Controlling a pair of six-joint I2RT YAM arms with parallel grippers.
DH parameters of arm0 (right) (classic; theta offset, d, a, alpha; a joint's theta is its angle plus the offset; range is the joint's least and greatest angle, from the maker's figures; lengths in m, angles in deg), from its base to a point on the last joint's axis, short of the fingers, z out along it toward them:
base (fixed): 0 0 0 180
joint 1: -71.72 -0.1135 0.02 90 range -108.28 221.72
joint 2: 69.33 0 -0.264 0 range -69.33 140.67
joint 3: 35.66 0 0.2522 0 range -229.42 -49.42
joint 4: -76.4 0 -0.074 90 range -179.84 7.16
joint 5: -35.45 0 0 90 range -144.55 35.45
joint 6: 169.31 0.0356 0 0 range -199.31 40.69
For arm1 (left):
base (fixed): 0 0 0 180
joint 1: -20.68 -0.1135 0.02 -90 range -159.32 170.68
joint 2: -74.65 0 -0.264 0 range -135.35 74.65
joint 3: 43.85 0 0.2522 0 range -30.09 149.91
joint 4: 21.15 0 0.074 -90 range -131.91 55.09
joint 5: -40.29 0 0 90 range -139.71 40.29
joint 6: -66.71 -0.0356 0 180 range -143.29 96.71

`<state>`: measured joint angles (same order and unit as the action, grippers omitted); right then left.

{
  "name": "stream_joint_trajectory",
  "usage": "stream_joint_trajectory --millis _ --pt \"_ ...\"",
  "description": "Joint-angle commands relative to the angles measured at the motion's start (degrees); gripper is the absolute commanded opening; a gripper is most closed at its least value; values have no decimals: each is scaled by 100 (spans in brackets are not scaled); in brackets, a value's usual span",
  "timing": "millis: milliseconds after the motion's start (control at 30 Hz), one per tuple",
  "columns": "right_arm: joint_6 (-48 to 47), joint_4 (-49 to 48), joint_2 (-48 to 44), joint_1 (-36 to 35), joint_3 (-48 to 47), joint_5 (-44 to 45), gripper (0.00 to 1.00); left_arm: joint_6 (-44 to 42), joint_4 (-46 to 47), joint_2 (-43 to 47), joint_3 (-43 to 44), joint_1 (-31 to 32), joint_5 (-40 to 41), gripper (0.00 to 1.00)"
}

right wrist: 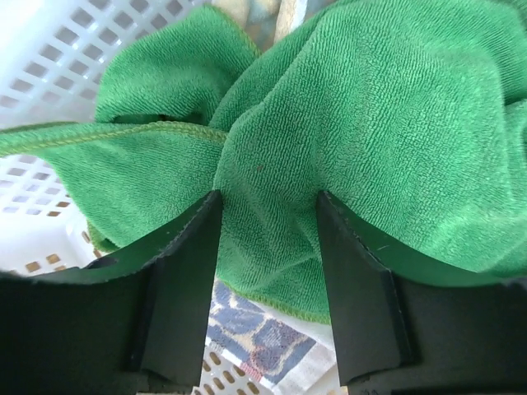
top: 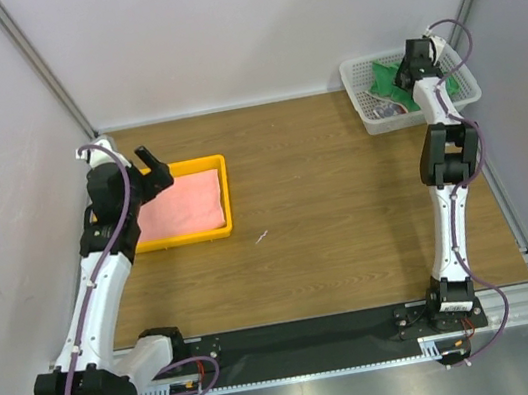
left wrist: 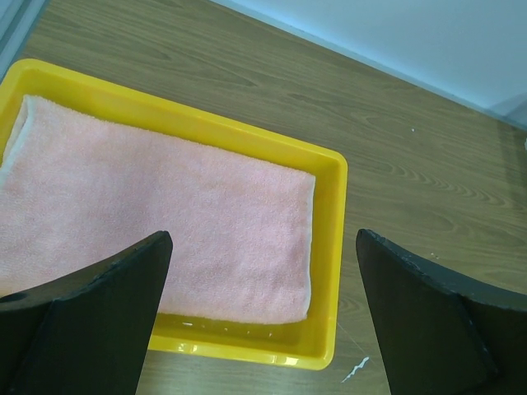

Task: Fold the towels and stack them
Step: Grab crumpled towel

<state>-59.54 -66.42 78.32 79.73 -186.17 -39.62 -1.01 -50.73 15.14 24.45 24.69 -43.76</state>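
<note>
The right gripper (right wrist: 268,206), jaws half-closed, is closing around a ridge of the crumpled green cloth towel (right wrist: 395,107) in the far-right white mesh basket (right wrist: 49,49), likely to lift it out, while the left gripper (left wrist: 263,239) hangs wide open, empty, over the folded salmon-pink towel (left wrist: 165,214) in the yellow plastic tray (left wrist: 329,164).

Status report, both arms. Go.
Left gripper open, over pink towel folded in yellow tray. Right gripper astride green towel fold in basket, grip unconfirmed. Patterned towel lies beneath; nothing blocking.

White arms (top: 105,275), black joints (top: 452,158), purple cables (top: 125,195), black pincer fingers (left wrist: 99,321), seemingly matte
</note>
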Motion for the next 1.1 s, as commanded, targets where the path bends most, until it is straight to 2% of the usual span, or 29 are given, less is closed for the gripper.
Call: stream_joint_trajectory --millis 0,33,133,167,200,333,500,633,800,1067 --pt "-96 -75 141 16 -335 -44 55 -233 -97 106 407 47 168 100" --pt "-140 -74 193 16 -335 -52 53 -259 -115 97 451 47 204 100" --pt "-219 -48 211 16 -414 -53 20 -304 -211 79 583 47 292 100" --pt "-210 -31 176 16 -440 -35 2 -295 -220 88 592 47 292 100" --pt "-193 -22 115 16 -449 -26 0 -295 -212 88 592 47 266 100" --pt "-271 -153 -350 16 -432 18 0 -417 -246 -218 698 47 -172 100" --pt "-430 -294 -1341 -27 -440 -8 0 -374 -510 -877 979 56 -287 100" --pt "-728 -373 -2055 -168 -458 -8 0 -470 -160 -1291 988 249 -744 99" --pt "-904 -347 -2986 -379 -449 -245 0 -1059 -290 -2178 1470 925 -613 99" --pt "-1353 -84 -4225 -976 -467 -500 0 -1156 -493 -3146 2104 1365 -411 98"
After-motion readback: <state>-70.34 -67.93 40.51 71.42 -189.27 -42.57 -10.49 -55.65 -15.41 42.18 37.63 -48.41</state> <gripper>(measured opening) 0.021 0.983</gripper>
